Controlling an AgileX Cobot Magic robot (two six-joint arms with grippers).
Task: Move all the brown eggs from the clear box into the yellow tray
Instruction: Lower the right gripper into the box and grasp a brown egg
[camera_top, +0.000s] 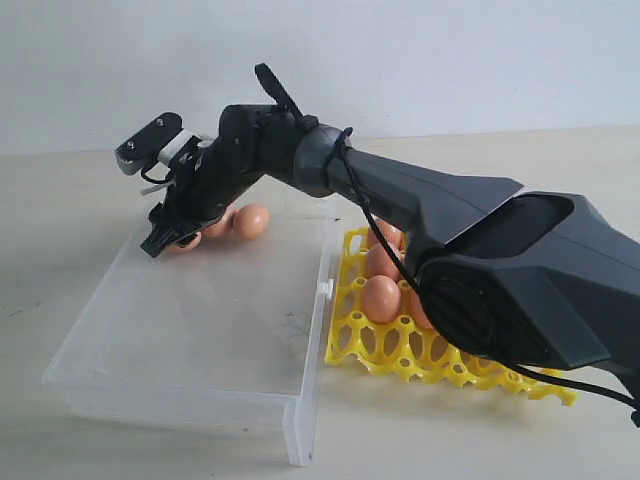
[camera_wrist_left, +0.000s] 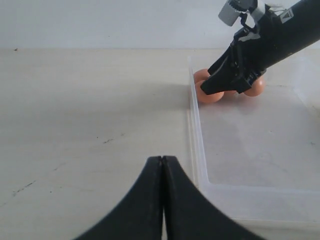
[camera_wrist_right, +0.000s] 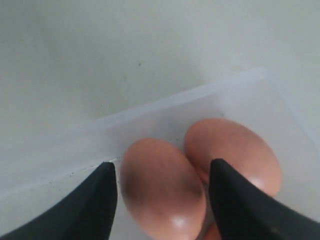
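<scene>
Right hand (camera_top: 170, 240), spread wide, straddled one of four brown oval eggs (camera_wrist_right: 160, 192) left in clear plastic box (camera_top: 180, 405); yellow lattice tray (camera_top: 400, 357) held several.

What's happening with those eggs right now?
Right jaws open, astride a brown egg in the clear box corner. Left jaws shut, outside the box. Neighbouring egg crowds one jaw.

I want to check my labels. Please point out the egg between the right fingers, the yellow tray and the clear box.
egg (camera_wrist_right: 162, 192) between the right fingers (camera_wrist_right: 85, 215): right wrist view, middle of its shell.
yellow tray (camera_top: 348, 335): exterior view, its near left lattice.
clear box (camera_top: 180, 400): exterior view, its near wall.
</scene>
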